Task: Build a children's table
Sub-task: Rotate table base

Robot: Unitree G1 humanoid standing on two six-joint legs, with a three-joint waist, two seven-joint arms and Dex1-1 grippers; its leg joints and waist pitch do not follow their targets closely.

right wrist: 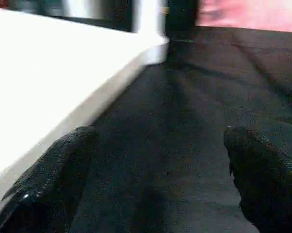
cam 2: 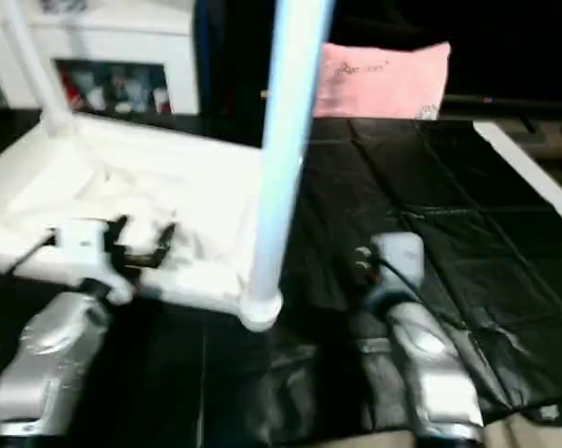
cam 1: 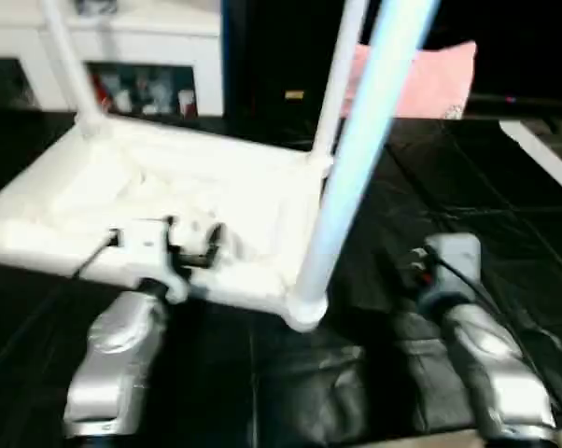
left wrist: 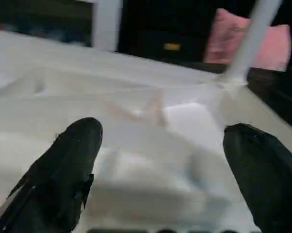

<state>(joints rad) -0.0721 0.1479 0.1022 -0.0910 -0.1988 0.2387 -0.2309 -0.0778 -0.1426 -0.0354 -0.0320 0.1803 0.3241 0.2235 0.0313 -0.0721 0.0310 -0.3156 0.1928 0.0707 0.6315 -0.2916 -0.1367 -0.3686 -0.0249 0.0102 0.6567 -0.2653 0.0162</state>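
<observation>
On the black surface [cam 1: 468,187] left of centre, the children's table [cam 1: 169,201] lies inverted (three legs seated). Left tool [cam 1: 189,245], right tool [right wrist: 160,170] wide open, empty; we need the fourth leg.

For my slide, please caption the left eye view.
Open left gripper over the upturned white table, three legs standing.

The all-white plastic children's table [cam 1: 216,201] is showing plain white across its ribbed underside, and its long round tube legs [cam 1: 356,159] are showing white with a pale bluish cast on the nearest one. The sheet covering the surface [cam 2: 430,215] is looking glossy black and creased. A soft pink pillow [cam 2: 384,79] is lying behind, carrying faint small lettering. The white cabinet [cam 1: 160,42] is displaying red and white items behind its glass. The forearms [cam 2: 48,373] are gleaming silver.
</observation>
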